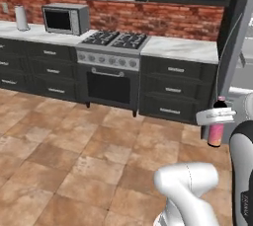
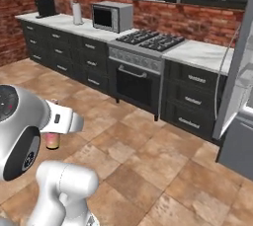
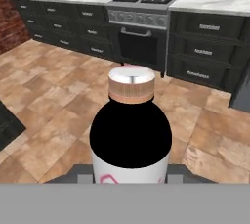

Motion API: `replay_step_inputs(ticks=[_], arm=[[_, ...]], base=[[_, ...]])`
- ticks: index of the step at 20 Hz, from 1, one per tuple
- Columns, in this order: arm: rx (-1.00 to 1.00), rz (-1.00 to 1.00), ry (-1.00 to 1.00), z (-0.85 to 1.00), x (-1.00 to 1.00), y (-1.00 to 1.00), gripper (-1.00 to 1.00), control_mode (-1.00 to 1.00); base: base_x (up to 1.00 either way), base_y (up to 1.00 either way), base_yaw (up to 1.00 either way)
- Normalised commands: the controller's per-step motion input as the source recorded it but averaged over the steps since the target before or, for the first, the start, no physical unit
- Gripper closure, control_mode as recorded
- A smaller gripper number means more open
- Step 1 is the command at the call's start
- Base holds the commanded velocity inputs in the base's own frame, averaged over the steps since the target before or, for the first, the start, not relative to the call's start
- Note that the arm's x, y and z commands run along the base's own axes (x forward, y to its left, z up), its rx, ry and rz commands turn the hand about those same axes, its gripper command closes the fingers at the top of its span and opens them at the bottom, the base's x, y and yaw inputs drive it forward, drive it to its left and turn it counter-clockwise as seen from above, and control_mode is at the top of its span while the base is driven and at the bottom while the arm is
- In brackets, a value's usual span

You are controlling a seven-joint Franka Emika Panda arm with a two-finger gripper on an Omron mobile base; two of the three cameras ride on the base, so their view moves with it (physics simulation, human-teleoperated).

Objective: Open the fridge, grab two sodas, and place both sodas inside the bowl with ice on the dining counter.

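A pink soda (image 1: 216, 132) with a dark neck hangs upright above the tiled floor, and my gripper (image 1: 216, 117) is shut on its upper body. Seen from the hand, the soda (image 3: 131, 135) stands close up, silver cap towards me, with my gripper (image 3: 131, 173) around its lower part. From the right base, the soda's pink bottom (image 2: 53, 141) peeks out under my arm. The fridge (image 1: 238, 47) stands at the right with its grey door swung open; the fridge door (image 2: 236, 72) shows pale shelves behind it. The bowl and the dining counter are out of view.
Along the brick back wall run dark drawer cabinets (image 1: 173, 89) with a marble top, a stove with oven (image 1: 109, 62) and a microwave (image 1: 64, 18). A white paper towel roll (image 1: 21, 18) stands at the left. Brown floor tiles (image 1: 74, 141) spread in front.
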Motion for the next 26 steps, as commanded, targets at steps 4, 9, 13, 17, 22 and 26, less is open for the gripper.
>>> replay_step_inputs(ticks=[4,9,13,17,22,26], arm=[[0.0,0.0,0.0,0.0,0.0,0.0,1.0,1.0],[0.0,0.0,0.0,0.0,0.0,0.0,1.0,1.0],[0.0,0.0,0.0,0.0,0.0,0.0,1.0,1.0],[0.0,0.0,0.0,0.0,0.0,0.0,1.0,1.0],[0.0,0.0,0.0,0.0,0.0,0.0,1.0,1.0],[0.0,0.0,0.0,0.0,0.0,0.0,1.0,1.0]], base=[[-0.07,0.8,0.32],[0.34,0.3,0.27],[0.83,0.08,0.28],[0.72,0.28,0.33],[0.22,0.54,0.42],[0.12,0.54,0.45]])
